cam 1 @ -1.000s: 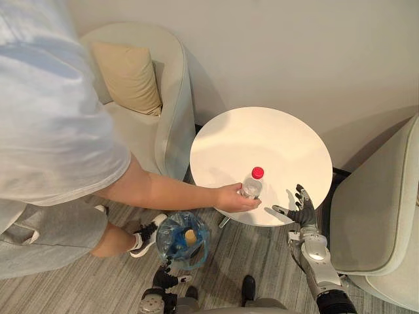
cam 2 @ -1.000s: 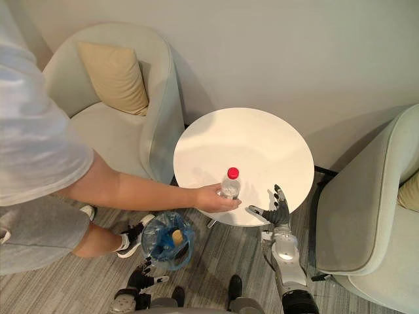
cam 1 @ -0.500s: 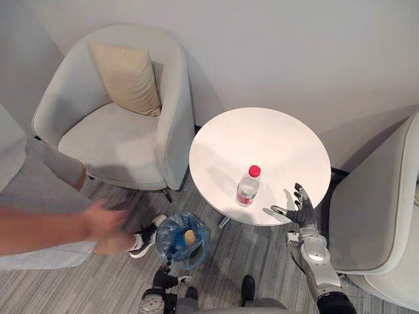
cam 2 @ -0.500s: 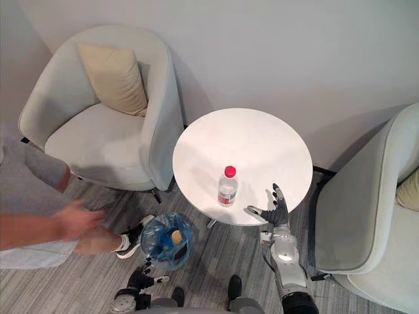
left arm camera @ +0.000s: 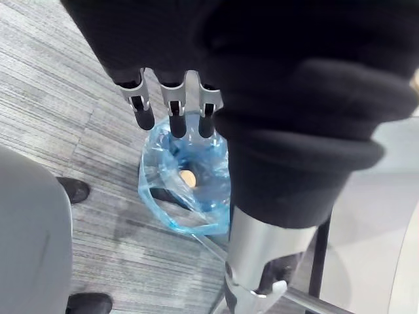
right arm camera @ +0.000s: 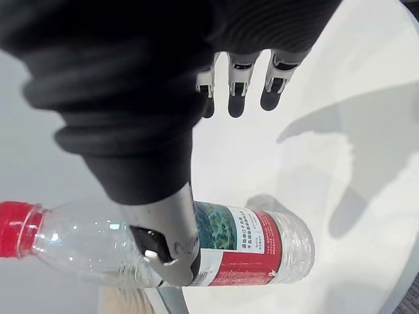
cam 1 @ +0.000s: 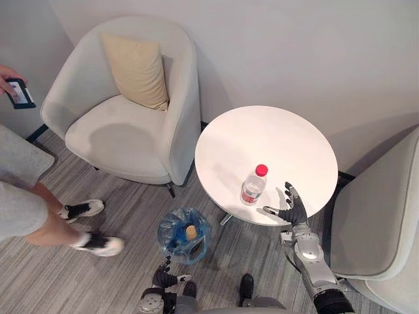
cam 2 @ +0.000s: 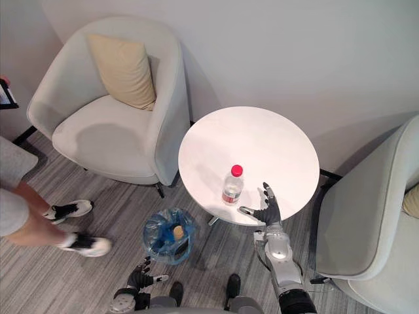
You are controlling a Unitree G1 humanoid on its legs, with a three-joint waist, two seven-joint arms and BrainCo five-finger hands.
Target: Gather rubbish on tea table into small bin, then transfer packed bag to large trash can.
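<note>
Near front edge of table (cam 1: 268, 137), upright bottle (cam 1: 252, 186) beside splayed, empty right hand (cam 1: 294, 214); bare top beyond

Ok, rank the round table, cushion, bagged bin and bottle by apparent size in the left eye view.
1. round table, largest
2. cushion
3. bin, though it stands lower, farther from the camera, which shrinks it
4. bottle, smallest

Tea table (cam 1: 278, 134): plain white top.
Bottle (cam 1: 251, 188): clear, red cap; label in green, white and red.
Bin bag (cam 1: 171, 241): translucent blue.
Armchair (cam 1: 118, 134): off-white.
Cushion (cam 1: 139, 72): plain beige.
Floor (cam 1: 59, 281): grey, finely streaked.
Shoes (cam 1: 98, 244): white with black.
</note>
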